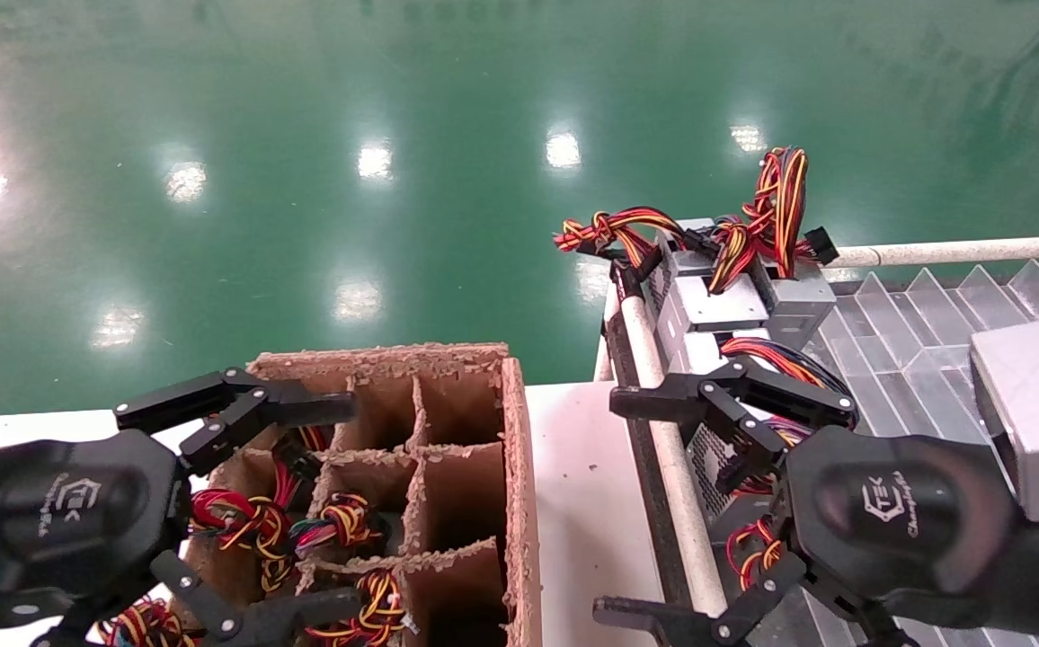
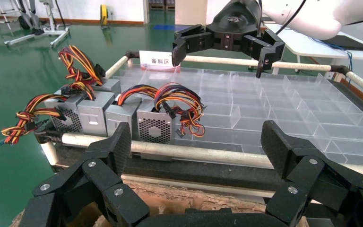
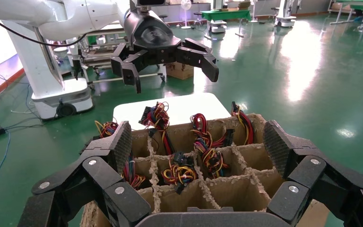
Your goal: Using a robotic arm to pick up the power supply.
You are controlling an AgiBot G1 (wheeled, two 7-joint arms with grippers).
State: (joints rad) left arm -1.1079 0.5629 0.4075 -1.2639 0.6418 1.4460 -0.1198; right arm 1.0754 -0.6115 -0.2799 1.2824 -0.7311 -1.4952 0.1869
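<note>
Several silver power supplies [image 1: 719, 306] [image 2: 154, 126] stand in a row along the near rim of a clear divided tray [image 1: 933, 314] [image 2: 274, 106]. Red-yellow-black wire bundles [image 2: 177, 101] rise from their tops. My right gripper [image 1: 605, 505] [image 3: 197, 142] hangs open over the near end of that row, nothing between its fingers; it also shows in the left wrist view as the right gripper [image 2: 220, 56] above the tray. My left gripper [image 1: 353, 508] [image 2: 196, 142] is open and empty over a cardboard box [image 1: 519, 467] [image 3: 246, 184].
The box's compartments hold more wire bundles [image 1: 340, 521] [image 3: 179, 172]. White pipe rails [image 1: 951, 252] [image 2: 194, 152] frame the tray, with a label sign [image 2: 159, 59] at its far side. A strip of white table [image 1: 582, 467] lies between box and tray. Green floor lies beyond.
</note>
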